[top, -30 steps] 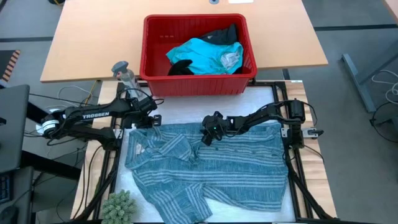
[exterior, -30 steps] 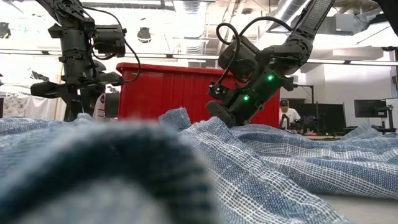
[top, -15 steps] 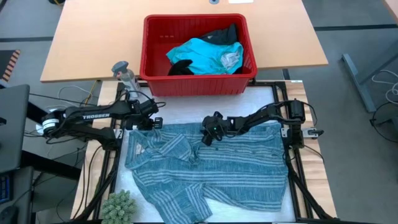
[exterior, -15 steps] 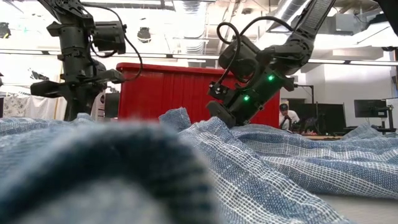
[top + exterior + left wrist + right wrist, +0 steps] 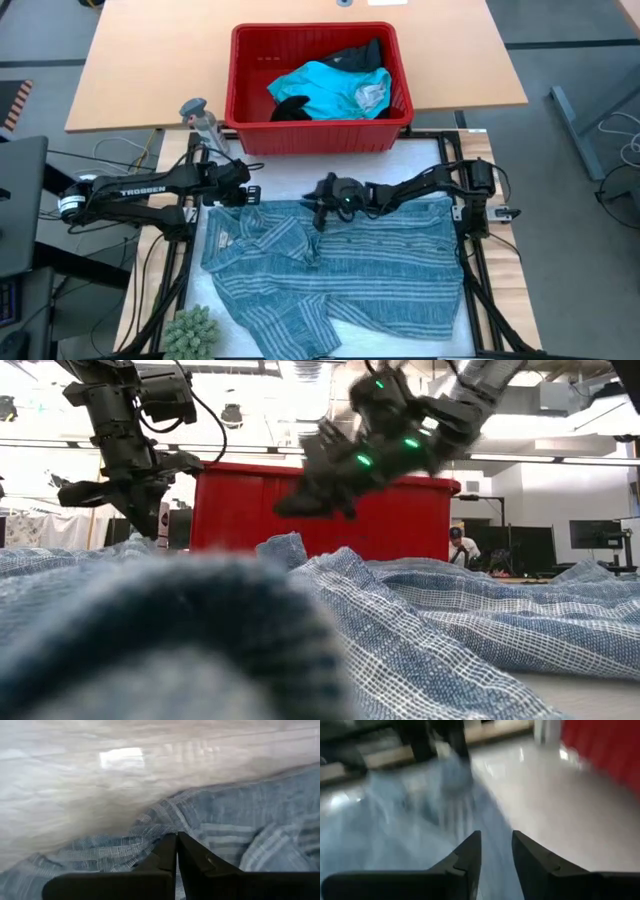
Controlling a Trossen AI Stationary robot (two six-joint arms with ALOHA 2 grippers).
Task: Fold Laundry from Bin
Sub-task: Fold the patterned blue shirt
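Lying spread on the tabletop [image 5: 300, 180] in the high view, the striped shirt [image 5: 350, 270] sits just in front of the red bin [image 5: 320, 135], which holds turquoise and black laundry [image 5: 325, 85]; the left hand [image 5: 243, 193] is at the shirt's far left corner and the right hand [image 5: 322, 200] over its far edge. In the low view the right hand [image 5: 300, 505] hangs clear above the shirt. The left wrist view shows its fingers [image 5: 167, 852] together on a fold of shirt, the right wrist view its fingers [image 5: 470, 852] slightly apart, holding nothing.
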